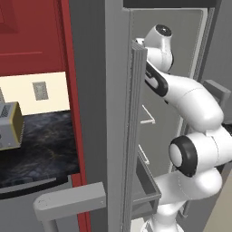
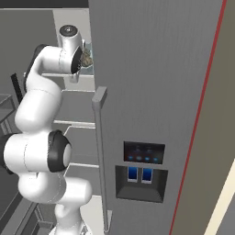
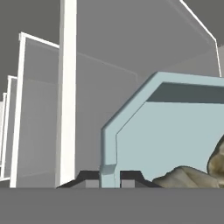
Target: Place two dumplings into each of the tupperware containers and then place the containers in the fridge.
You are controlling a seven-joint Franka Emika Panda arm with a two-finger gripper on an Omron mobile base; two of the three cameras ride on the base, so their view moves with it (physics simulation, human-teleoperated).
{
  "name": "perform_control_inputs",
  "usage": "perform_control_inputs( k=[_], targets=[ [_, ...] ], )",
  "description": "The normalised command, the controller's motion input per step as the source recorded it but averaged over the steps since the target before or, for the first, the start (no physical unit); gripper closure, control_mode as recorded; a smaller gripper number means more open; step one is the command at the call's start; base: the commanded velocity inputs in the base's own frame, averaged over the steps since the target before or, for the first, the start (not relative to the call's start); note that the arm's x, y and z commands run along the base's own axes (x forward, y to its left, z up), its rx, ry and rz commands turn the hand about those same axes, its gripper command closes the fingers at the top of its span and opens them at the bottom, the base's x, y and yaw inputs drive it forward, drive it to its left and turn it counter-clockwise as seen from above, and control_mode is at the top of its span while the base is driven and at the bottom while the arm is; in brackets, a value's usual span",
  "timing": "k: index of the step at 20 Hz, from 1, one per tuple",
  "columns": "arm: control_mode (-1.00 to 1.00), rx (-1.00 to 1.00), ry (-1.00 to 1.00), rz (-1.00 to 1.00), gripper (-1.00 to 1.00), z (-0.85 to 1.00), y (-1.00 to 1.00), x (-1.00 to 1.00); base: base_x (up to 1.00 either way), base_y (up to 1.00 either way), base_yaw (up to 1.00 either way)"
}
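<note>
End effector point(image 3: 109, 175): at the bottom centre of your hand view; the two dark fingertips point(image 3: 89, 178) stand either side of the rim of the pale blue container, clenched on that rim.
Pale blue container point(image 3: 175, 135): you see it fill the right half of the hand view, cut corner toward the upper left, its rim wall running down between the fingertips; in the right base view a sliver of it point(image 2: 88, 51) shows at upper left, just beside the wrist, above a white shelf edge.
Dumplings: two olive-brown lumps lie inside the container at the lower right of the hand view, one low point(image 3: 183, 177), one at the right edge point(image 3: 216, 164); they touch or nearly touch, you cannot tell which.
Fridge point(image 2: 151, 92): its thick grey door takes the centre of the right base view, bar handle point(image 2: 102, 156) upright at its left edge; the arm reaches past the door into the interior, upper left of the frame.
Interior shelves point(image 3: 68, 96): white-edged, stacked at the left of the hand view.
Counter point(image 1: 41, 145): dark, at left in the left base view, beside the red cabinet point(image 1: 31, 36).
</note>
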Motion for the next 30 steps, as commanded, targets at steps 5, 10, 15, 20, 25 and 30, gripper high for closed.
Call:
perform_control_inputs(
  k=[5,10,15,20,25,30],
  targets=[
    [-1.00,0.00,0.01,0.00,1.00,0.00,0.00,0.31,0.00,0.00,0.00],
    [-1.00,0.00,0.00,0.00,1.00,0.00,0.03,0.24,0.00,0.00,0.00],
    [-1.00,0.00,0.01,0.00,-1.00,-0.01,0.05,0.08,0.00,0.00,0.00],
    [-1.00,0.00,0.00,0.00,-1.00,0.00,0.00,0.00,0.00,0.00,0.00],
    [-1.00,0.00,-0.12,0.00,-1.00,0.00,0.00,-0.09,0.00,0.00,0.00],
    [-1.00,0.00,-0.09,-0.04,-1.00,0.10,0.00,-0.51,0.00,0.00,0.00]
  ],
)
